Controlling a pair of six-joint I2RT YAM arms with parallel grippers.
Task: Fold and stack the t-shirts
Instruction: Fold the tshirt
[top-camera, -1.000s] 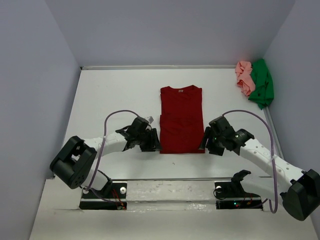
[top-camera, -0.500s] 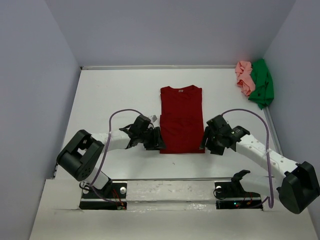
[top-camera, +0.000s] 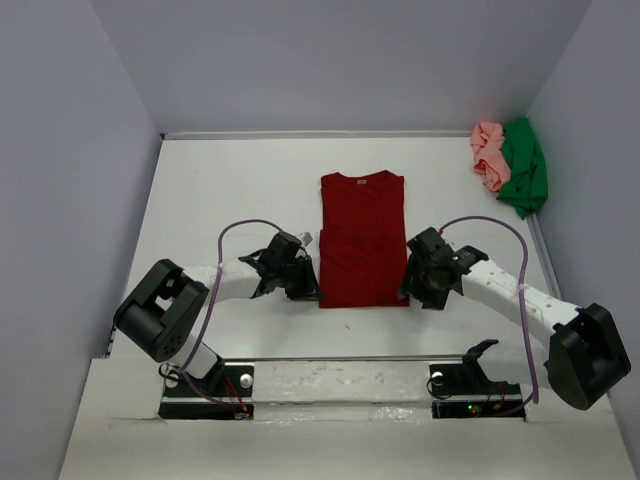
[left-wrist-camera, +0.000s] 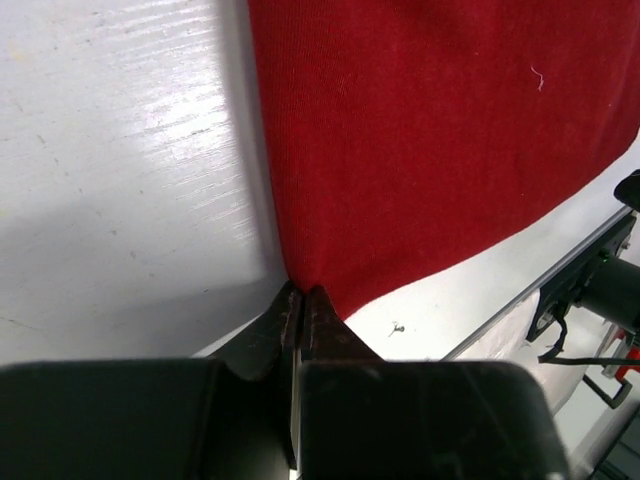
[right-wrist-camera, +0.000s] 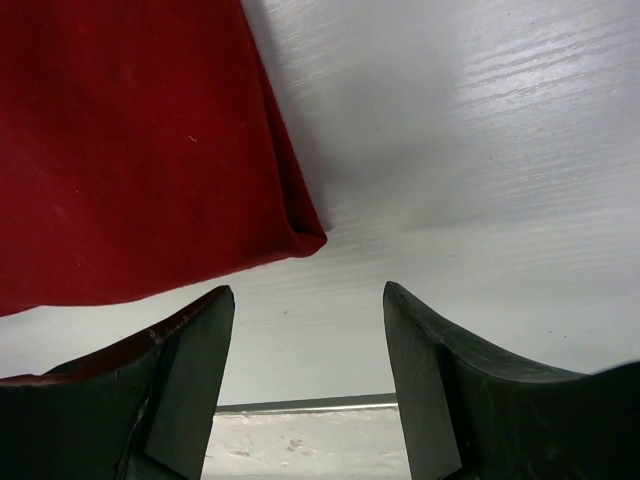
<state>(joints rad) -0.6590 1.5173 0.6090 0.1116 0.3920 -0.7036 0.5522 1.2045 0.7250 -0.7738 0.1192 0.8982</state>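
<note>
A dark red t-shirt (top-camera: 363, 240) lies flat in a long folded strip at the middle of the table, collar at the far end. My left gripper (top-camera: 312, 290) sits low at its near left corner. In the left wrist view the gripper (left-wrist-camera: 303, 292) is shut, pinching the edge of the red cloth (left-wrist-camera: 430, 150). My right gripper (top-camera: 411, 290) is at the near right corner. In the right wrist view it (right-wrist-camera: 308, 290) stands open, the shirt's corner (right-wrist-camera: 296, 238) lying just ahead of the gap between its fingers, untouched. The pale pink t-shirt (top-camera: 489, 153) and bright green t-shirt (top-camera: 524, 178) lie crumpled together at the far right corner.
Grey walls close in the white table (top-camera: 230, 190) on the left, back and right. A metal rail (top-camera: 340, 358) runs along the near edge by the arm bases. Purple cables loop over both arms.
My left gripper has closed on the red shirt's near left corner. The right arm has crept a little leftward toward the near right corner, jaws still wide.
</note>
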